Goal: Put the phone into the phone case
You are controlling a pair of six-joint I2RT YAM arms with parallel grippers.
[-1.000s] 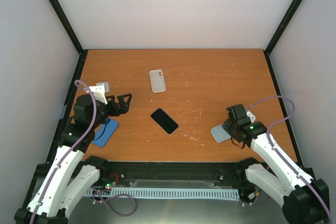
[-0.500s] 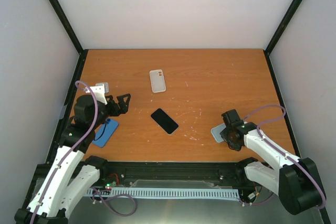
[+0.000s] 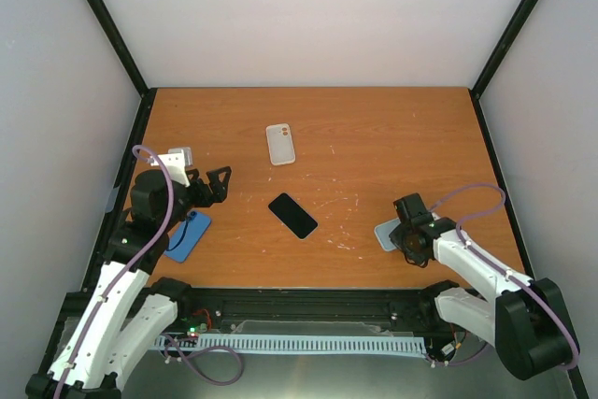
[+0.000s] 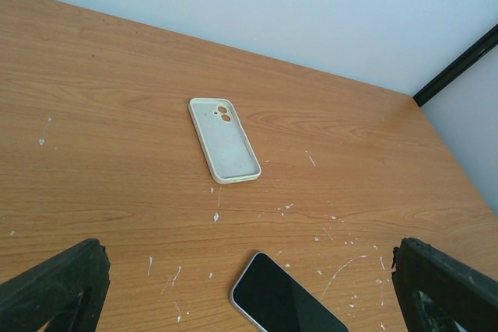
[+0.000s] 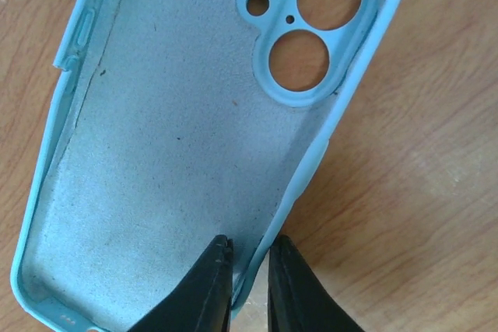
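The phone [image 3: 292,215] lies flat and black in the middle of the table; in the left wrist view the phone [image 4: 284,301] shows a thin pale rim. At the right, the pale sky-blue phone case [image 3: 385,234] lies with its inside up. My right gripper [image 3: 404,231] is at its right edge. In the right wrist view the right gripper [image 5: 250,242] pinches the long side wall of the phone case [image 5: 179,138], one finger inside and one outside. My left gripper [image 3: 220,184] hangs wide open to the left of the phone, holding nothing; its fingers [image 4: 54,289] frame the phone's upper end.
A white case with two orange dots [image 3: 280,144] lies farther back, also visible as the white case [image 4: 224,139]. A darker blue case [image 3: 187,235] sits under the left arm near the front left edge. Black frame posts border the table.
My right gripper has dropped toward the phone case's right edge and its jaws have narrowed onto the case wall. The left arm and the phone have not moved.
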